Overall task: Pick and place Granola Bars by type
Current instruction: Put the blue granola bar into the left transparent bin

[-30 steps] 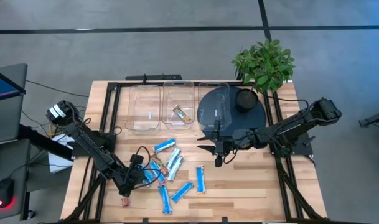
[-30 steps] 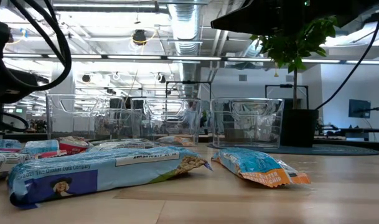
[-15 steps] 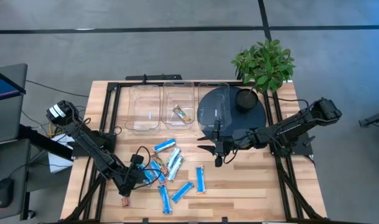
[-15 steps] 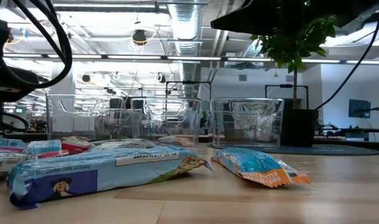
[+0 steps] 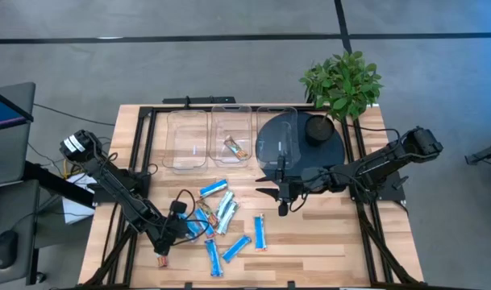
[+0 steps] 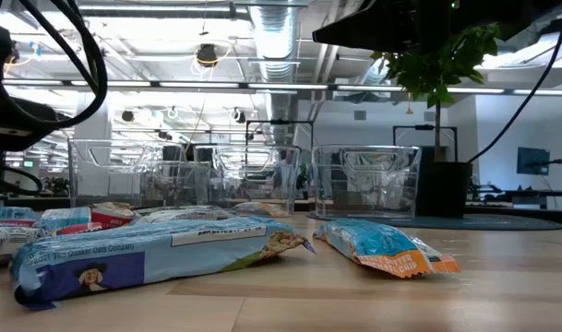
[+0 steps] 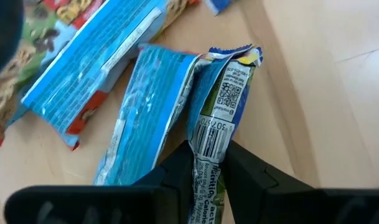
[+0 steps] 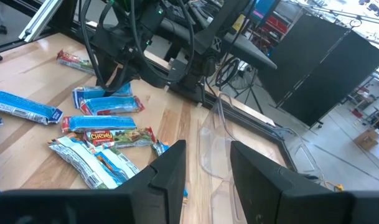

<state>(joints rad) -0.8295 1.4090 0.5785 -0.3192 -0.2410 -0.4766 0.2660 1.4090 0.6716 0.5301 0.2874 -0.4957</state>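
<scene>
Left hand point(image 7: 205, 163) is clamped on a silvery-green bar point(image 7: 219, 121) at the pile's 9 o'clock edge on the worktop point(image 5: 309, 242). Looks like pick done; next, lift toward a bin point(image 5: 187, 138). Right hand point(image 5: 279, 193) waits half-open.

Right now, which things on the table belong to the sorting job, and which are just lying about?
Job:
- granola bars loose on the table
- green-edged bar pinched in the left hand
- orange bar in the middle bin
- clear bins either side

Lying about:
- potted plant
- dark round mat

Lab — exposed ceiling ducts point(image 6: 281, 37).
</scene>
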